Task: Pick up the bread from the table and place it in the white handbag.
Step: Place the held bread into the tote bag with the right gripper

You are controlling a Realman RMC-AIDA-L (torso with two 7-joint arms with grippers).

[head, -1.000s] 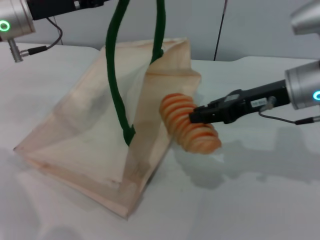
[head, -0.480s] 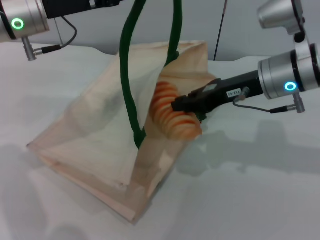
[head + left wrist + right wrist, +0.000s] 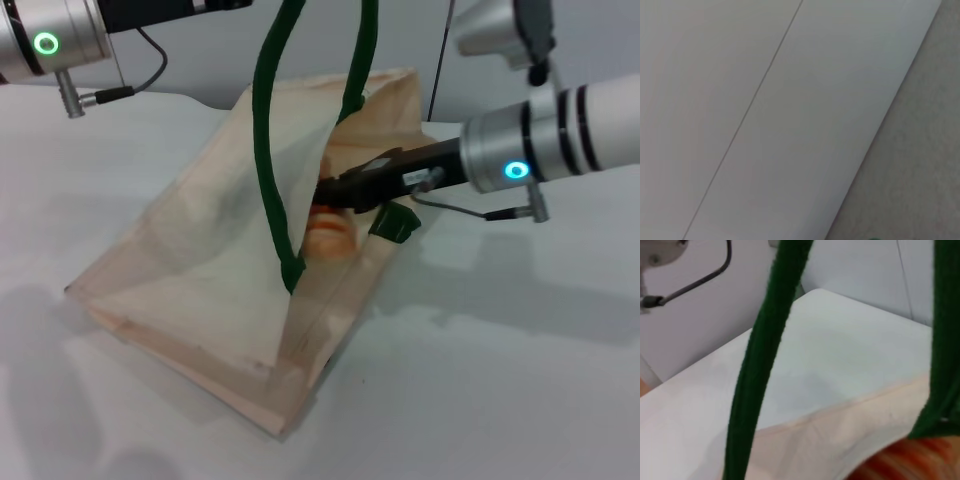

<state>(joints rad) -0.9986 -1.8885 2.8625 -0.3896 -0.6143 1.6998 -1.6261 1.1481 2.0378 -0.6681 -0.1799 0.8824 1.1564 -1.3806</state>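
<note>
A white worktop (image 3: 520,380) fills the scene. On it sits the bag (image 3: 200,290), a large cream fabric tote propped open, its base on the worktop and its mouth open toward the right side. A dark green rope handle (image 3: 275,150) rises from the bag's upper panel and out of the top of the head view; the left arm (image 3: 60,35) reaches in above the bag there, its tool out of sight. The right arm (image 3: 540,150) comes in from the bag's right side, and the right tool (image 3: 335,195) is pushed into the bag's mouth, clamped on the bread (image 3: 328,232). The bread, orange-tan and ridged, sits inside the mouth just below the tool, partly hidden by the bag's front panel. A green tab (image 3: 395,225) hangs at the mouth's edge, just right of the bread.
</note>
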